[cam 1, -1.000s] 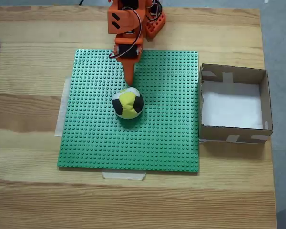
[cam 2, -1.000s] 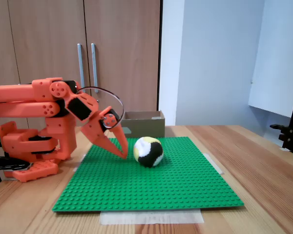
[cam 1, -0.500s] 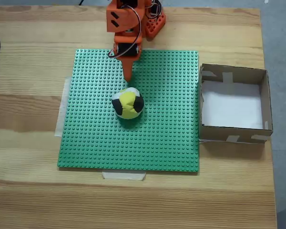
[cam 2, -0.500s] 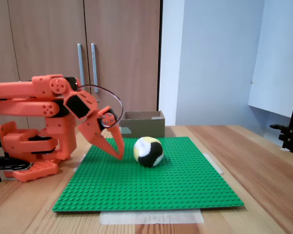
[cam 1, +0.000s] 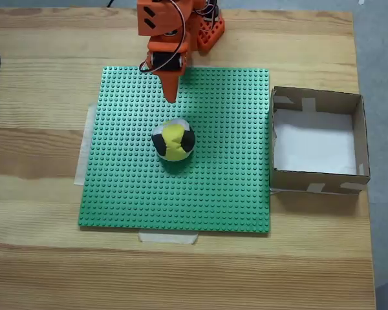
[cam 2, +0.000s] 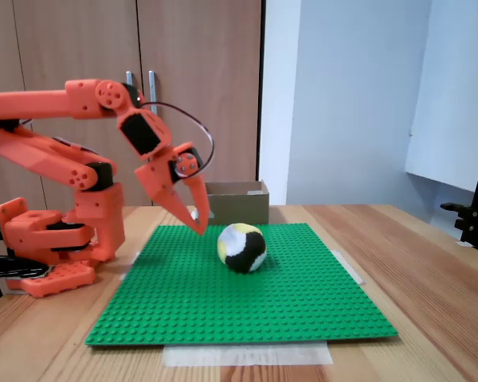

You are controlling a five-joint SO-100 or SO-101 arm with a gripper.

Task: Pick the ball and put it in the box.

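While I watch from my desk, the risks line up from left to right across the worktop (cam 1: 39, 129). Furthest left in the side-on fixed view is the orange arm (cam 2: 56, 159), folded back over its base, and its pincer (cam 2: 201, 227) hangs in the air above the green studded mat (cam 1: 213, 187), tips pointing down and apart from the ball (cam 2: 241, 247). Seen from above, the pincer (cam 1: 171, 97) tapers to a single point, so I read the jaws as pressed together, with nothing between them. That is my first worry: if I bring it down like this, the tip will poke the ball instead of straddling it, and a soft round thing may well roll off across the studs. I would need to spread the jaws before descending. Next along, the ball (cam 1: 173, 140) sits near the middle of the mat, well apart from the box (cam 1: 317, 187). It looks squashy, so a shallow or off-centre pinch could let it slip free on the lift, I think. Furthest right in the top-down fixed view, the box stands just off the mat's edge, touching or nearly so; I cannot tell which. Its walls are low but real, and a carry that is too low could clip the near wall, shove the light cardboard or drop the ball outside it.
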